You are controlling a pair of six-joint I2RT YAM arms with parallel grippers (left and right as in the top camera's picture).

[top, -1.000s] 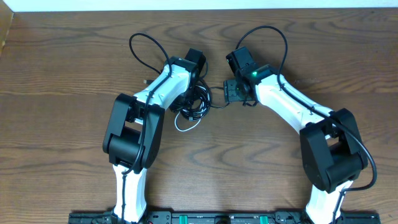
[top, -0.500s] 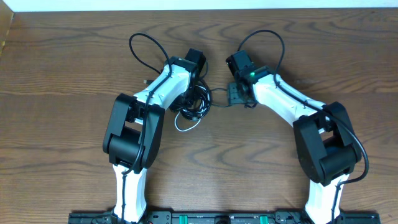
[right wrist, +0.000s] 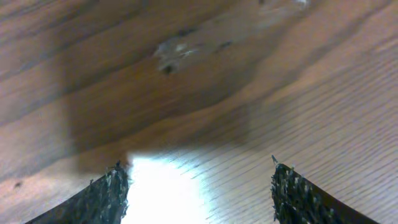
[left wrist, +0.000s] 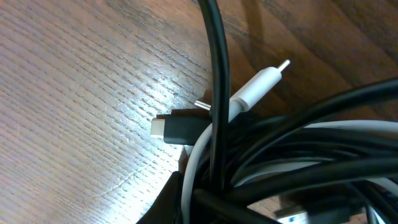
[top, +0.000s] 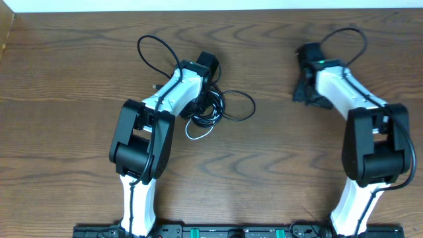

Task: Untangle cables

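From above, the cables point(top: 210, 109) lie in a tight bundle just left of the middle of the table point(top: 66, 79), with one black loop reaching out to the right and a white loop point(top: 195, 132) showing at the bundle's lower edge. The left arm point(top: 165, 99) rises from the lower left of the frame, bends at the elbow and slants up and right, so that the left gripper point(top: 203, 104) sits right on top of the bundle, hiding its own fingers. The right arm point(top: 357, 112) stands along the right side, folded upward, and the right gripper point(top: 305, 92) points left over bare wood, well apart from the bundle. The left wrist view gives what the overhead hides: many black strands and a pale one crowd the lower right and draw together at the bottom middle, where the jaws are closed on them. A white plug point(left wrist: 261, 84) sticks out toward the upper right, a black plug point(left wrist: 177, 127) points left beside it, and one black strand crosses both from top to bottom. The right wrist view shows only wood grain, a shadow and a bright glare patch; the two dark fingertips point(right wrist: 106, 196) sit in the bottom corners, spread wide with nothing between them.
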